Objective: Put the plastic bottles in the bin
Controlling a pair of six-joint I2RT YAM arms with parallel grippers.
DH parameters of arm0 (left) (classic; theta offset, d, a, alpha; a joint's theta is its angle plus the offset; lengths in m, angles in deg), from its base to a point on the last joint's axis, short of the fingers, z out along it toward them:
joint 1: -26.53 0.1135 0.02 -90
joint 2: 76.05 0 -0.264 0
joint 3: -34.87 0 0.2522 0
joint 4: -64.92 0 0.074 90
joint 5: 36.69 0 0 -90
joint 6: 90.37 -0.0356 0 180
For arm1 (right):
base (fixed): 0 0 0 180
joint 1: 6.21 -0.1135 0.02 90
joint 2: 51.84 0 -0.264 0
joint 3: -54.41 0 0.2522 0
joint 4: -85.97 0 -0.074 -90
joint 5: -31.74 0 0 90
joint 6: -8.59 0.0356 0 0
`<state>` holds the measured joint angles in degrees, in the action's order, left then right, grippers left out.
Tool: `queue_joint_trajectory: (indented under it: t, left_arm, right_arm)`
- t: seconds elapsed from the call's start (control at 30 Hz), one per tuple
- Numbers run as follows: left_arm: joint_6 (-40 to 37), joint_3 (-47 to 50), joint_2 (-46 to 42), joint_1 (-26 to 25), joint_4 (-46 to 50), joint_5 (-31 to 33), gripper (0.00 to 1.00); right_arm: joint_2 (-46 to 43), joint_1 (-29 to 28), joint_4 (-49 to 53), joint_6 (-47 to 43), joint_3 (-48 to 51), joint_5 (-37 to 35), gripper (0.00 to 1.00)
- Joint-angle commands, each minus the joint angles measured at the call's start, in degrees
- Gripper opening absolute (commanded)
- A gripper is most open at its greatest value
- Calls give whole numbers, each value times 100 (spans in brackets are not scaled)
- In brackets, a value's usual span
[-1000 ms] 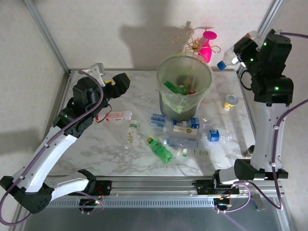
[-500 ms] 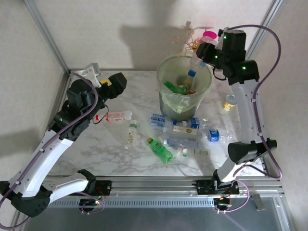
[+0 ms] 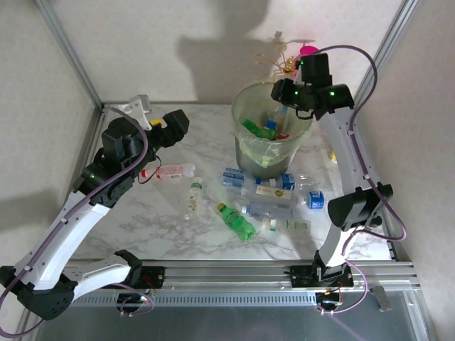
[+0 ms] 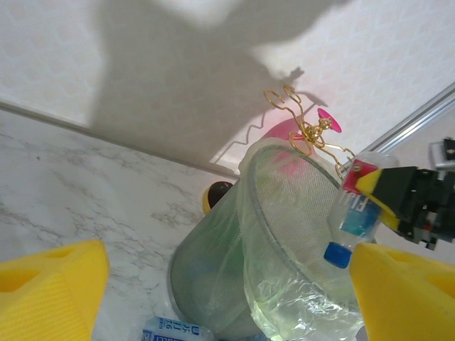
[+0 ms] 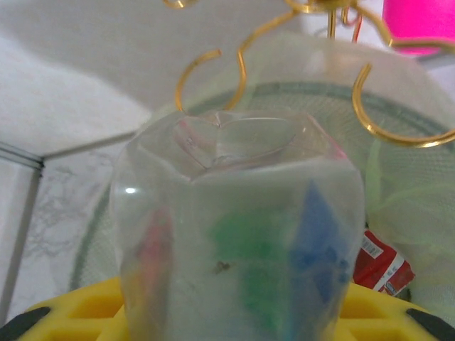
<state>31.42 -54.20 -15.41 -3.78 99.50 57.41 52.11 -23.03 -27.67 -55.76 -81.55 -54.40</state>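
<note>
One clear bottle [image 4: 359, 209] is hanging cap-down over the bin [image 3: 256, 160], which is standing near the far edge of the surface [image 3: 142, 220]. The right tool [image 3: 286, 94] is pinching it between its yellow pads [image 5: 71, 309], gripping near the base as far as the blurred wrist view is letting me judge.

The blue cap [image 4: 334, 253] is pointing inside the rim on the bin's right side, so the drop is looking close. To do it well, I'm thinking the tool should be easing a touch toward the bin's centre before spreading. That way the bottle is falling past the bag liner rather than catching its edge. The pink-and-gold ornament [image 3: 295, 64] is sitting just behind the bin, so any swing is wanting to go forward, not back.

The left tool [image 3: 165, 124] is hovering spread wide and empty over the far left corner, well clear. Several bottles are lying in front of the bin, among them a green bottle [image 3: 237, 221] and a red-labelled bottle [image 3: 170, 171].
</note>
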Motion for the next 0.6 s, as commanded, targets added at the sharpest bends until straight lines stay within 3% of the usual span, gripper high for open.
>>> queue_joint_trajectory:
  t: [0.0,0.13,0.43,0.57]
  left_arm:
    - [-121,137,9,-36,-86,-14,88]
    - [-112,229,-4,-37,-133,12,88]
    - [-180,210,-26,-11,-120,83,89]
    - [-182,228,-37,-3,-103,99,89]
  right_arm:
    - [272,-40,456,-47,-283,-273,45]
    - [593,-47,780,148,-430,-348,48]
    - [1089,-105,693,254,-615,436,54]
    - [1314,-219,888,218,-817,351,55]
